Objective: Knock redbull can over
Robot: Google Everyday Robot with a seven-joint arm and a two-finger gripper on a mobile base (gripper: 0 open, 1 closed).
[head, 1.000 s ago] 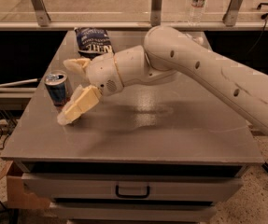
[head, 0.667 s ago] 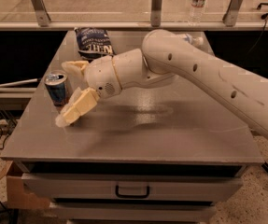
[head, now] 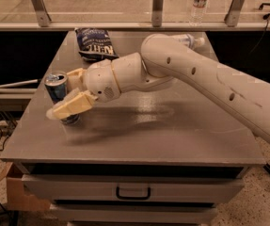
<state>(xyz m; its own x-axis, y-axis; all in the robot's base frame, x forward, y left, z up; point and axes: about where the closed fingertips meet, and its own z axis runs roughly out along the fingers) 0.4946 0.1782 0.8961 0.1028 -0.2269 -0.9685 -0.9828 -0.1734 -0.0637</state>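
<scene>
The redbull can (head: pixel 56 85) stands upright near the left edge of the grey table (head: pixel 172 135), blue and silver with a shiny top. My gripper (head: pixel 65 94) is right at the can, and it is open. The front finger (head: pixel 71 106) crosses in front of the can's lower part and hides it. The other finger (head: pixel 76 75) sits just right of the can's top. The white arm (head: pixel 195 79) reaches in from the right across the table.
A dark blue snack bag (head: pixel 96 43) lies at the table's back left. A clear bottle (head: pixel 187 40) lies behind the arm, and another (head: pixel 199 4) stands beyond the glass rail. A cardboard box (head: pixel 17 197) sits on the floor at the left.
My gripper has moved left toward the can, and its front finger now overlaps the can's lower part. The can still stands upright in the same place.
</scene>
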